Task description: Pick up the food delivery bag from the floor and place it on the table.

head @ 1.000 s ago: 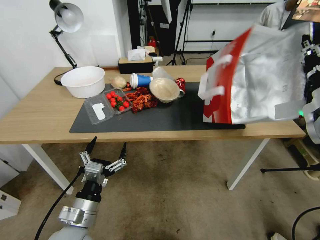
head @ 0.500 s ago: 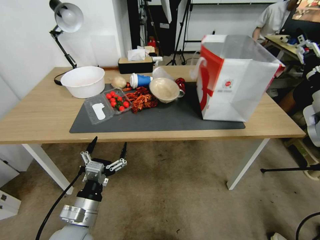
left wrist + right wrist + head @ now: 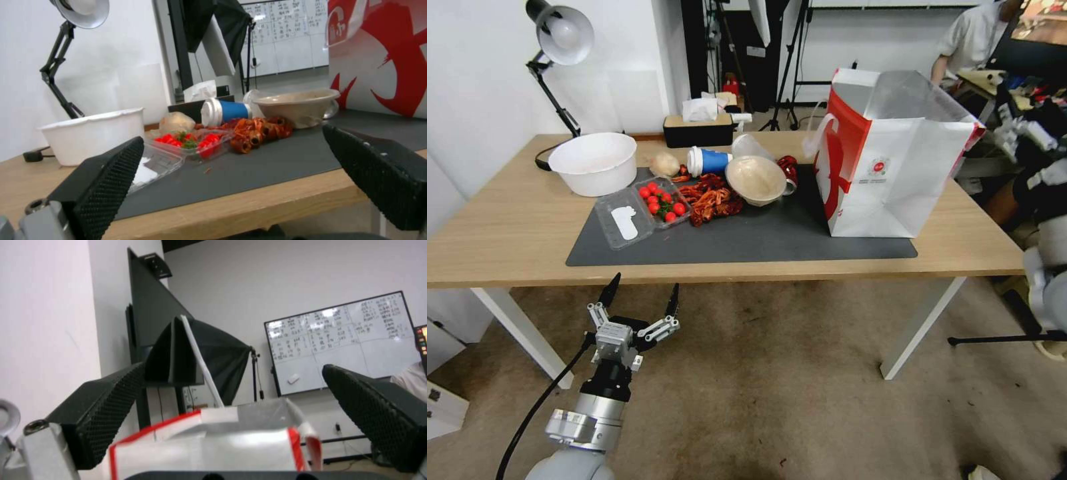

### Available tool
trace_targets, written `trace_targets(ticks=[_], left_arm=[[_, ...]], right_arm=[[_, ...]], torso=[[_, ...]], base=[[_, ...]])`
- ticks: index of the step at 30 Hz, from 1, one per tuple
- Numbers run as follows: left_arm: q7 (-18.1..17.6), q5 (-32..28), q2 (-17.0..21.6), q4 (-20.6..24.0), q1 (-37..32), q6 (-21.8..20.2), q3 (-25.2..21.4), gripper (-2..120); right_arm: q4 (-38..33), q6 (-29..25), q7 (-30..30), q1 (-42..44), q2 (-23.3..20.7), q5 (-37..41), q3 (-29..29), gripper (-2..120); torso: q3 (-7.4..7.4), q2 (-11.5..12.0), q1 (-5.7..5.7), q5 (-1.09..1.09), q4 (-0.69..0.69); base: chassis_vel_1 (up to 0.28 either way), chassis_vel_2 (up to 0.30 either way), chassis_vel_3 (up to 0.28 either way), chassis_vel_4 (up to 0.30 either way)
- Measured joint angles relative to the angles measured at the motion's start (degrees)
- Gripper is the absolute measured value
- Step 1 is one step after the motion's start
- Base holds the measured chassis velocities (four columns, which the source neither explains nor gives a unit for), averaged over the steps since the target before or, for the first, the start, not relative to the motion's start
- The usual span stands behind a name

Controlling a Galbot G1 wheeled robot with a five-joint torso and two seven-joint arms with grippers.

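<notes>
The food delivery bag point(image 3: 894, 180), white with red sides and a silver lining, stands upright and open-topped on the right part of the dark mat point(image 3: 760, 237) on the light-wood table point(image 3: 507, 233). My right gripper point(image 3: 1019, 117) hangs open just right of the bag, level with its top, and holds nothing. In the right wrist view the bag's rim point(image 3: 213, 446) shows close by, low between the spread fingers. My left gripper point(image 3: 640, 300) is open over the carpet floor point(image 3: 774, 373), below the table's front edge. The left wrist view looks past that open gripper point(image 3: 233, 136) to the bag's red side point(image 3: 378, 66).
Left of the bag the mat holds a paper bowl point(image 3: 755, 179), crayfish point(image 3: 710, 199), a blue cup point(image 3: 708, 161) and a clear box of tomatoes point(image 3: 660, 200). A white bowl point(image 3: 594, 162), a desk lamp point(image 3: 560, 40) and a tissue box point(image 3: 698, 127) stand behind.
A second ago the bag hung tilted in my right gripper over the table's right end. It now stands upright on the mat, let go, and the right gripper has drawn back right.
</notes>
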State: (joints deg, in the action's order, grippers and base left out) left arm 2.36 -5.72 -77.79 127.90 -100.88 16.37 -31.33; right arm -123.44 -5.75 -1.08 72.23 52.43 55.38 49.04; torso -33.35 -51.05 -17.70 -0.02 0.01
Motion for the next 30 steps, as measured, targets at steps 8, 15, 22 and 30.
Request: trace_targets(ticks=[8, 15, 22, 30], left_arm=[[-0.4, -0.2, 0.0, -1.4, 0.0, 1.1, -0.6, 100], [-1.0, -0.4, 0.1, -1.9, 0.3, 0.9, -0.7, 100], [-2.3, 1.1, -0.1, -2.2, 0.1, -1.0, -0.7, 100], [-3.4, 2.5, -0.4, -3.3, -0.1, -3.5, -0.5, 100]], right_arm=[[-3.0, 2.7, -1.9, 7.7, 8.7, -13.0, -0.5, 100], [-3.2, 3.1, -2.3, 13.2, 13.7, -22.5, -2.3, 100], [-1.9, 1.0, -3.5, 18.4, 18.6, -28.6, -3.9, 100], [0.0, -1.9, -7.2, 21.1, 20.6, -31.1, -4.5, 100]], torso=[[0.0, 0.0, 0.0, 0.01, -0.01], [0.0, 0.0, 0.0, 0.01, -0.01], [0.0, 0.0, 0.0, 0.02, -0.01], [0.0, 0.0, 0.0, 0.02, 0.0]], base=[[0.0, 0.0, 0.0, 0.0], [0.0, 0.0, 0.0, 0.0], [0.0, 0.0, 0.0, 0.0], [0.0, 0.0, 0.0, 0.0]])
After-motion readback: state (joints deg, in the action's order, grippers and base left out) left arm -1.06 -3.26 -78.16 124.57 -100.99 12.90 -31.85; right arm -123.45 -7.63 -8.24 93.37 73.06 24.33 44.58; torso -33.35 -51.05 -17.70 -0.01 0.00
